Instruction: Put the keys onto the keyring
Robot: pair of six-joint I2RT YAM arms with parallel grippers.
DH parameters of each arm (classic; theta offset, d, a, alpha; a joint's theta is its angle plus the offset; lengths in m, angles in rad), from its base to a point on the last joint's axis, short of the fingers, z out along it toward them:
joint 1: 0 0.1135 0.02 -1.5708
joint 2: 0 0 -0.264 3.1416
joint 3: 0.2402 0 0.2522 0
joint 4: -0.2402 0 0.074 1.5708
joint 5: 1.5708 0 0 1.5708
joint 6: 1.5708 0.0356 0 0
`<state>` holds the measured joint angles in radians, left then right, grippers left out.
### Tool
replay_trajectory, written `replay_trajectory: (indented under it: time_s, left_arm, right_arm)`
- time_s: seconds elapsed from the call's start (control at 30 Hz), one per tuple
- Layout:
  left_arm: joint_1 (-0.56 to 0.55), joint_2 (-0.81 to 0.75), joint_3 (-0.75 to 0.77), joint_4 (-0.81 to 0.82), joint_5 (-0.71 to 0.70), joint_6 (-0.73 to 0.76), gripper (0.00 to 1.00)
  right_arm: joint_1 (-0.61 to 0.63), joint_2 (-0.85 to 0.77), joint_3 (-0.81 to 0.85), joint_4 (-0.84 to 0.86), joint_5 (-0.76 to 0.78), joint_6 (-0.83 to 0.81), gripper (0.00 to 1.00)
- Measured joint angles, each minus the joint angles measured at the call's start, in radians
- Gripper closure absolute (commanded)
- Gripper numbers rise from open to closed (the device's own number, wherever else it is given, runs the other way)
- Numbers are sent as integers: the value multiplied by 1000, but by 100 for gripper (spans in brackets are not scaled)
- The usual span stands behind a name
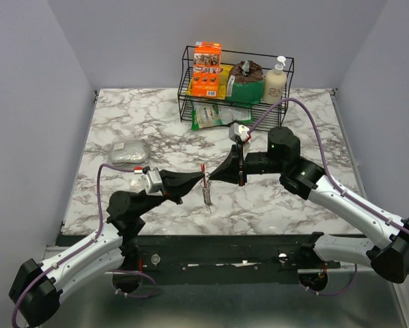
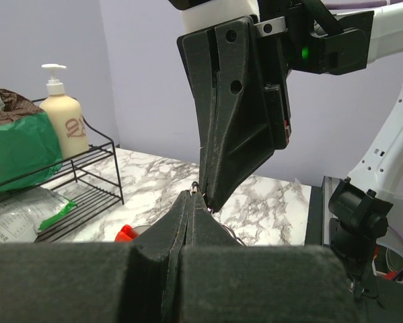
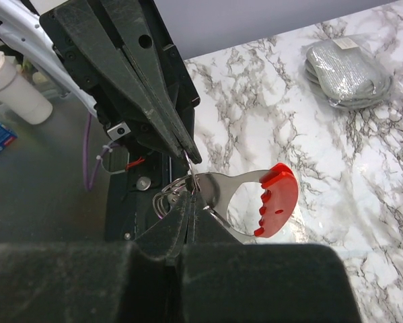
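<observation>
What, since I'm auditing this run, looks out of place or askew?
Only the green-and-white packet: it lies skewed, poking out past the front of the wire rack. Nothing looks spilled or damaged. The keys hang from the keyring pinched between the shut left tool and right tool.

The closed left tool (image 2: 190, 197) meets the nearly horizontal right tool (image 2: 210, 201) tip to tip above the table (image 2: 272, 202).

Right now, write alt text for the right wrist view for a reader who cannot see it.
Two grippers meet tip to tip over a marble table: the right gripper, jaws shut, pinches a wire keyring carrying a silver tool with a red end, while the left gripper reaches from upper left, jaws shut. A grey wrapped bundle lies beyond.
</observation>
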<state>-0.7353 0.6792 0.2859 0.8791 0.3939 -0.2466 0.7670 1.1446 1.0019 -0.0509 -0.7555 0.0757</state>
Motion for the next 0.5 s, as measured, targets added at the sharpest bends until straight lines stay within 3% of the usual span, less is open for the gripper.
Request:
replay_trajectory:
  time_s: [0.5]
  left_arm:
    - [0,15,7,-6,2,-1,100]
  right_arm:
    - [5,20,0,-6,-16,-25,100]
